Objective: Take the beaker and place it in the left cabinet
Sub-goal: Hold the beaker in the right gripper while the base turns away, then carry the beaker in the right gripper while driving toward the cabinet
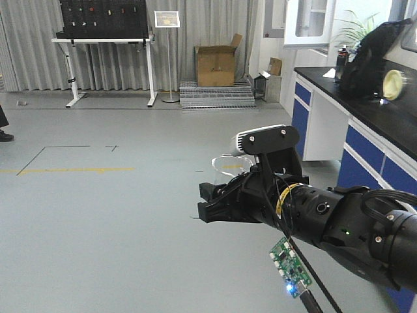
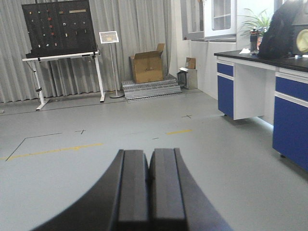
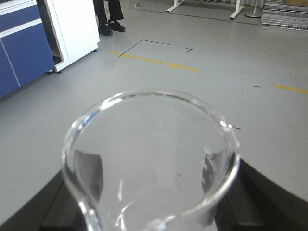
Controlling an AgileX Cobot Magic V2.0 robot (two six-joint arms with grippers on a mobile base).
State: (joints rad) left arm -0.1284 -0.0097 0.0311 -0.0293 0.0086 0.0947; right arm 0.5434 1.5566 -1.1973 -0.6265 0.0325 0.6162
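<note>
Holding: the beaker (image 3: 151, 163) is in my right pincer (image 1: 206, 202). Its dark fingers (image 3: 274, 192) press the glass wall from both sides, closed only as far as the glass allows.
Where it is: in the air over the grey floor (image 1: 98, 228), resting on nothing, just ahead of my right wrist.
Axis: mouth up and near upright, as far as I can judge, with the flared rim toward the wrist camera.
Nearer arm: the right, since it has the glass. My left pincer (image 2: 149, 166) is empty, its pads pressed together, pointing out over bare floor.
Left cabinet: it shows at the left edge of my right wrist view, so it lies to the left of the beaker. I judge I must turn to face it before any placing.
Around: a blue-fronted desk (image 1: 365, 98) runs along my right, with a black backpack (image 1: 368, 55) on it. By the far wall stand a cardboard box (image 1: 217, 65) and a black board (image 1: 104, 18) on a white stand.
In the way: nothing is close to the glass, and the desk stands apart.
Risk: smooth glass could slip.
</note>
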